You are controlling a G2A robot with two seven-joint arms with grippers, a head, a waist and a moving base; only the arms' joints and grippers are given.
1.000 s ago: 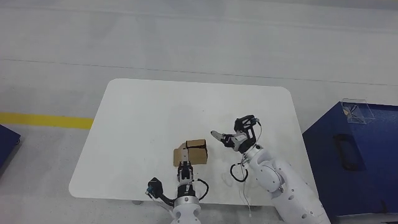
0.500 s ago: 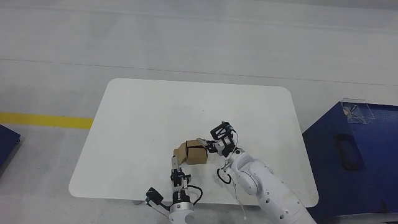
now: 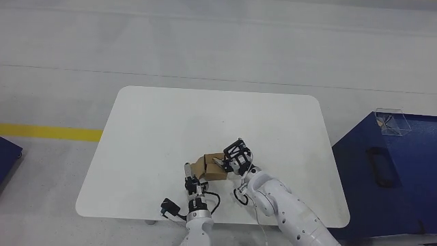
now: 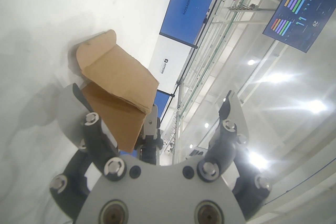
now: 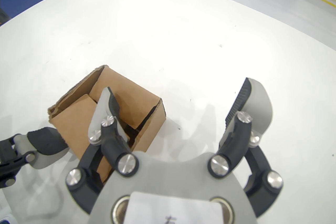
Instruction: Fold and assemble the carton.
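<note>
The carton (image 3: pixel 209 167) sits near the table's (image 3: pixel 171 123) 6 o'clock edge, its top flaps open. The right gripper (image 3: pixel 231 158), a second ago well off at the carton's 3 o'clock, has closed in, jaws apart, with one finger (image 5: pixel 105 106) inside the open top. The left gripper (image 3: pixel 189 173), also spread, has shifted from 6 to 8 o'clock.

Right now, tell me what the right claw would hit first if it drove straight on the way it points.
Most likely the carton: one finger of the open right claw sits at its open top, while the other would meet bare table. Depth is unclear.
</note>
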